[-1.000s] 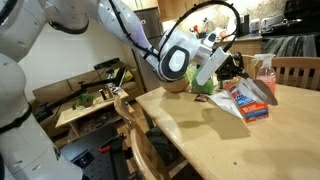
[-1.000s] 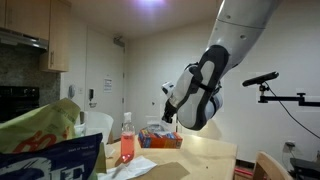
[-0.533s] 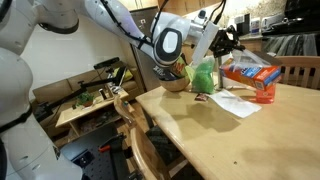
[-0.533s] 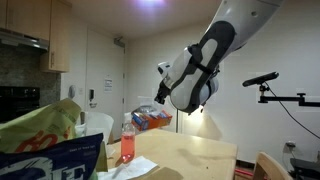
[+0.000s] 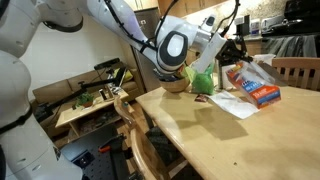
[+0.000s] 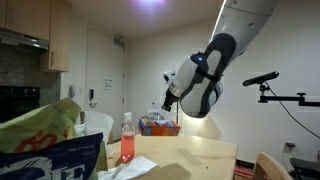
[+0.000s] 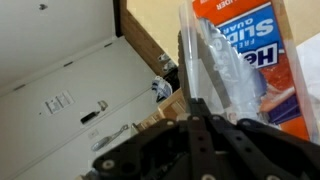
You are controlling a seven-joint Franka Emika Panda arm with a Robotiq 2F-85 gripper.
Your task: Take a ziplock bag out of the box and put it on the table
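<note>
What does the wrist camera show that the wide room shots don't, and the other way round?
Only the wrist view: readable white lettering on the box, and the clear ziplock bag pinched in the shut gripper. Only the exterior views: the big white arm and a pink bottle. Shared: the box, with the gripper right next to it.

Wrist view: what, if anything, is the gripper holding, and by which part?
The ziplock bag, pinched by the shut gripper at its near end; the rest lies against the box.
</note>
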